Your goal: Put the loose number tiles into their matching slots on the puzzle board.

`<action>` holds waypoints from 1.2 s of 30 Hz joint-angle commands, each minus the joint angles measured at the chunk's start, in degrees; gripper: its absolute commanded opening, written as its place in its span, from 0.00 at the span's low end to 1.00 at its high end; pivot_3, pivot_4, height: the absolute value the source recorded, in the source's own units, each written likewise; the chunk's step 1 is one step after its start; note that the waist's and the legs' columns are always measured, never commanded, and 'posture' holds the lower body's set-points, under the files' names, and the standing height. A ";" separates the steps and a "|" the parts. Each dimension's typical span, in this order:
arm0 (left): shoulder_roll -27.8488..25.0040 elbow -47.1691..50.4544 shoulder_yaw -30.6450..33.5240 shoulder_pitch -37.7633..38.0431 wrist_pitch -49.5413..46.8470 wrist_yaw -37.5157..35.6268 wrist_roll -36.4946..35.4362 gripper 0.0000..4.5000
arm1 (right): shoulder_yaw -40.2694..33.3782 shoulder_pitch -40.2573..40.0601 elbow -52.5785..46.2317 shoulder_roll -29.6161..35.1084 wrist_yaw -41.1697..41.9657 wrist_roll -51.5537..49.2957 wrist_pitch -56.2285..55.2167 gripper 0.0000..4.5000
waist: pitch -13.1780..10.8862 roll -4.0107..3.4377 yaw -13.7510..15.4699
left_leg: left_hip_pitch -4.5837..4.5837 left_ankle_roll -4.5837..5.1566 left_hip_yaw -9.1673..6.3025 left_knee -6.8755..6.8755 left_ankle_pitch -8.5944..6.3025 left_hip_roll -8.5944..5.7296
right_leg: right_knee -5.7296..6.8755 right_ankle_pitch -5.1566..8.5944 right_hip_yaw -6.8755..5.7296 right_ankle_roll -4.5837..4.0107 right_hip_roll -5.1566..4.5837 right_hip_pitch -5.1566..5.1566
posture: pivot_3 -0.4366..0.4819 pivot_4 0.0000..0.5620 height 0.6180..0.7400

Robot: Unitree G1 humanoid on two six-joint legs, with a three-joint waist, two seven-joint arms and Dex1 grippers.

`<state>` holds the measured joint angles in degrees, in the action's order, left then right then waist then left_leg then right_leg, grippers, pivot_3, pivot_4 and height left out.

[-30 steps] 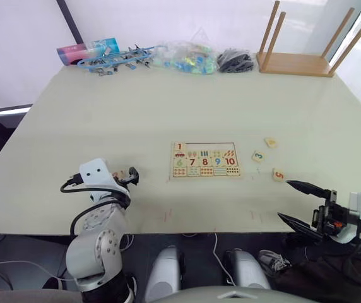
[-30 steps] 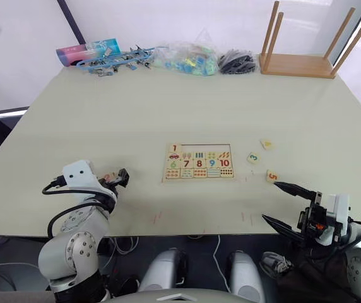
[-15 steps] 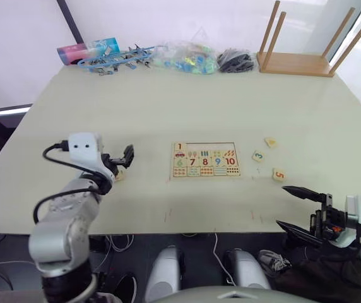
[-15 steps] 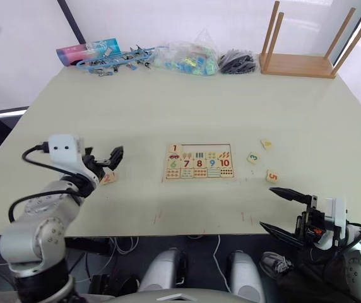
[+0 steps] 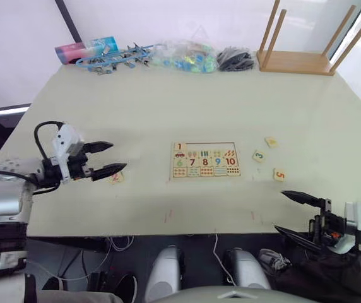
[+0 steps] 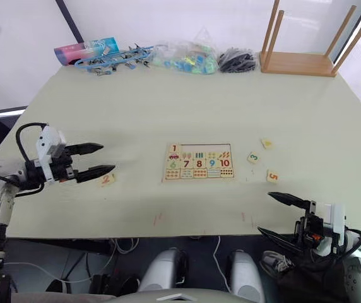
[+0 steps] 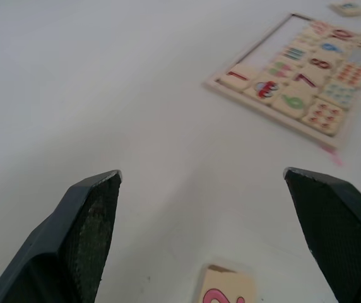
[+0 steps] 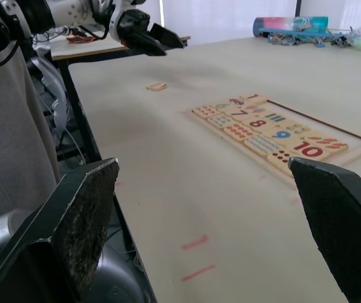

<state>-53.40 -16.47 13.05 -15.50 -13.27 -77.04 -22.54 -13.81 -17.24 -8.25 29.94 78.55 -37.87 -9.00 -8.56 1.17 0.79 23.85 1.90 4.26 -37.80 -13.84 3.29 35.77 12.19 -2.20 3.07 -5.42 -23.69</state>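
The puzzle board [image 5: 206, 159] lies flat at mid-table, with tile 1 [image 5: 180, 147] seated in its far row of slots [image 5: 209, 147]. Left of the board, loose tile 2 [image 5: 117, 178] rests on the table. My left gripper [image 5: 114, 158] hovers open just over it, pointing toward the board; in the left wrist view tile 2 [image 7: 224, 287] sits low between the fingers [image 7: 89, 233]. Right of the board lie tile 3 [image 5: 258, 156], tile 5 [image 5: 279, 174] and one more tile [image 5: 271, 142]. My right gripper [image 5: 281, 211] hangs open off the table's near edge, empty.
Along the far edge sit a blue-pink tube [image 5: 86, 49], blue clips [image 5: 114, 60], a bag of coloured pieces [image 5: 183, 58], a black bundle [image 5: 235, 60] and an overturned wooden stool [image 5: 294, 62]. Red marks [image 5: 168, 216] dot the table near its front edge.
My left arm has swung out to the left, and its gripper now lies level, still open, over tile 2. The right gripper has sunk a little lower at the near edge.
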 commanded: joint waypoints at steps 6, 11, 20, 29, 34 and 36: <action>-3.25 -30.56 -7.93 -15.85 23.28 -15.46 6.59 0.97 | -0.32 0.30 -2.09 0.03 -1.35 -0.26 -0.76 1.00 | 0.00 0.07 0.37 | 0.04 0.26 -0.01 0.08 0.13 -0.12 | -0.06 0.01 -0.20 -0.01 0.09 0.02 | 0.48 0.27 0.98; -2.96 -38.94 -15.86 -21.55 30.39 -15.46 7.76 0.97 | -0.39 0.61 -2.46 0.25 -1.94 -0.29 -0.80 1.00 | 0.01 0.11 0.11 | 0.04 0.30 0.04 0.05 0.15 -0.12 | -0.05 0.01 -0.16 0.00 0.11 0.04 | 0.48 0.27 0.98; -3.91 -44.68 -25.72 -24.35 37.38 -15.46 6.17 0.97 | -0.49 -0.35 -3.78 0.17 -3.05 -0.36 -0.83 1.00 | 0.00 0.15 0.09 | 0.04 0.31 0.04 0.04 0.16 -0.06 | -0.02 0.02 -0.15 0.02 0.16 0.03 | 0.48 0.27 0.98; -2.06 -48.62 -26.51 -26.44 39.78 -15.46 6.53 0.97 | -0.50 0.07 -4.08 0.38 -3.72 -0.47 -0.54 1.00 | 0.00 0.15 0.08 | 0.04 0.31 0.00 -0.01 0.16 -0.06 | 0.01 0.01 -0.15 0.00 0.15 0.03 | 0.48 0.27 0.98; -2.10 -49.16 -27.66 -26.13 39.11 -15.46 6.73 0.97 | -0.82 0.03 -4.41 0.81 -4.00 -0.65 -0.42 1.00 | 0.00 0.16 0.08 | 0.04 0.31 0.02 -0.03 0.16 -0.06 | 0.03 0.01 -0.15 0.00 0.16 0.04 | 0.48 0.27 0.98; -2.17 -49.34 -27.88 -26.09 39.02 -15.46 6.82 0.92 | -0.87 -0.08 -4.50 0.87 -4.07 -0.69 -0.40 1.00 | 0.00 0.15 0.08 | 0.04 0.31 0.01 -0.03 0.16 -0.06 | 0.04 0.01 -0.15 0.00 0.16 0.04 | 0.48 0.27 0.98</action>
<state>-54.79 -65.29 -14.08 -41.08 25.41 -90.46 -15.79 -13.40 -17.15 -10.72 30.15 74.58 -37.68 -9.06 -8.55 1.32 0.87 23.89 2.21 4.27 -37.84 -13.68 3.24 35.82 12.20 -2.35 3.07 -5.26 -23.65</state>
